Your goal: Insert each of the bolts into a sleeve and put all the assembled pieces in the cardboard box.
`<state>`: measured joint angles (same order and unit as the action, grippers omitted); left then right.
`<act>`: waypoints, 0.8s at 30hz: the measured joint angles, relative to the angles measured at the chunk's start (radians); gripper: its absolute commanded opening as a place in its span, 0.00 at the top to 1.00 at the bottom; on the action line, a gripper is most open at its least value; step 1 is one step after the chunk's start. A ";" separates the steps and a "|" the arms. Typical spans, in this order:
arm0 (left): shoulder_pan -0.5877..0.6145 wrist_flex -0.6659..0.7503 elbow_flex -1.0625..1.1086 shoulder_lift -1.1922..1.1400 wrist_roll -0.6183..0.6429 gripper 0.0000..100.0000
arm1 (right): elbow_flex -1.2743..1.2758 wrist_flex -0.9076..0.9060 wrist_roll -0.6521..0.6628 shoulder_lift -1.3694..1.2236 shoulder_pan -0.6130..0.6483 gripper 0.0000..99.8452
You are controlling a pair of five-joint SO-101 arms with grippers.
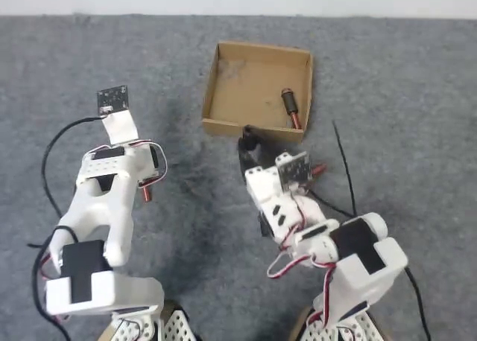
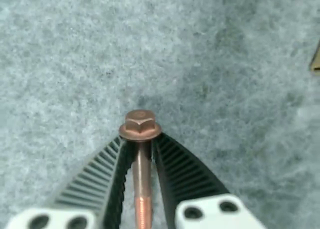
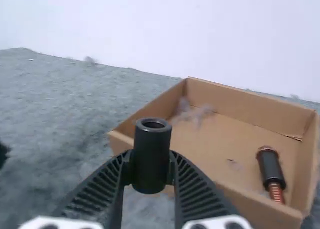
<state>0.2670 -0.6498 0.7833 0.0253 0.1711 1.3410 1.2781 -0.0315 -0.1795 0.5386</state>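
upper centre of the high view: box (image 1: 223, 126) holds one finished piece (image 1: 291, 108). my left gripper (image 2: 141, 139) clamps a bolt (image 2: 140, 125); my right gripper (image 3: 151, 159) clamps a sleeve (image 3: 152, 139). joining, boxing seemingly outstanding.

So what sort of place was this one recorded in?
Probably a bare robotics test bench: a grey felt-like mat as the work surface, a plain white wall behind it, and one cardboard box set out.
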 measured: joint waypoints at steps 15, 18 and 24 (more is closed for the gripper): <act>0.000 0.000 0.000 0.000 0.000 0.99 | 0.276 0.361 0.002 0.002 0.029 0.99; 0.000 0.000 0.000 0.000 0.000 0.99 | 0.290 0.402 0.002 0.003 0.029 0.99; 0.000 0.000 0.000 0.000 0.000 0.99 | 0.290 0.411 0.002 0.003 0.051 0.99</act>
<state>0.2670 -0.6498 0.7833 0.0253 0.1711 1.6310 1.6893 -0.0299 -0.1765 0.5892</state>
